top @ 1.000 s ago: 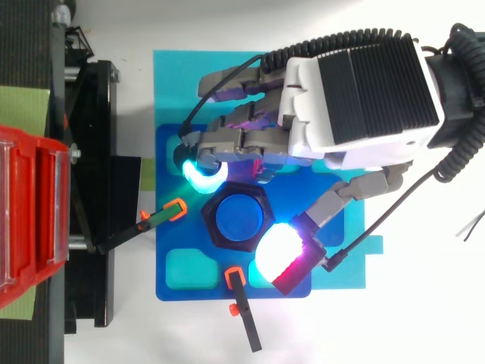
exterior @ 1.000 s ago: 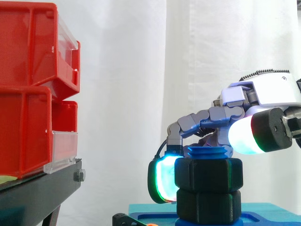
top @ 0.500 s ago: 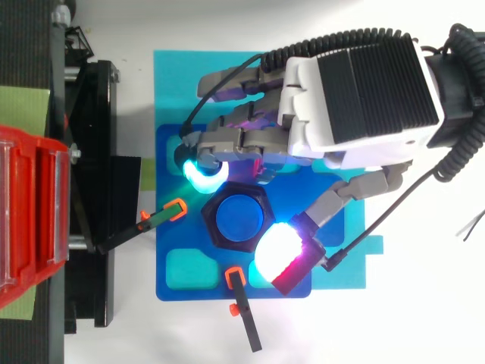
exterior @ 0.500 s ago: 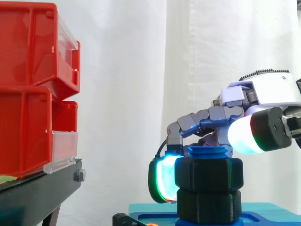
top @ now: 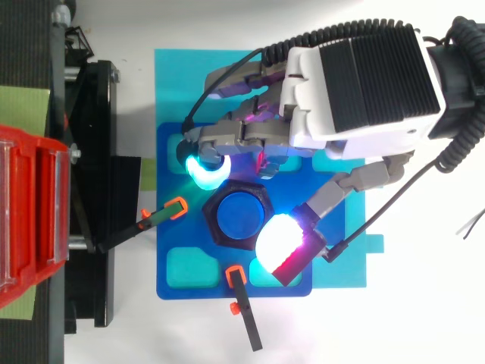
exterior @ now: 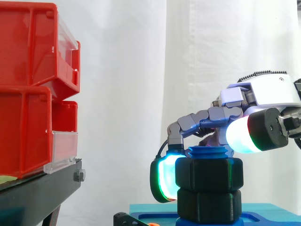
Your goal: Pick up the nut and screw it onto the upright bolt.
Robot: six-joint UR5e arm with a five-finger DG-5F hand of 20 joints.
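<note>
Nut (exterior: 209, 174) on bolt (exterior: 207, 151), robot finger beside it

On the left of the side view, the stacked red plastic bins (exterior: 28, 89) on their black stand (exterior: 42, 190) block your way in. Between them and the two stacked black hexagonal nuts (exterior: 209, 188) on the blue threaded bolt (top: 239, 214) you have open air before the white curtain (exterior: 131, 70).

From above, mind two black rods with orange clips. One (top: 155, 218) lies just left of the nuts and the other (top: 244, 315) just below them. The hand (top: 356, 83) hangs over the upper right of the dark blue base plate (top: 163, 284). You have open white tabletop (top: 409, 318) right of and below the plate.
</note>
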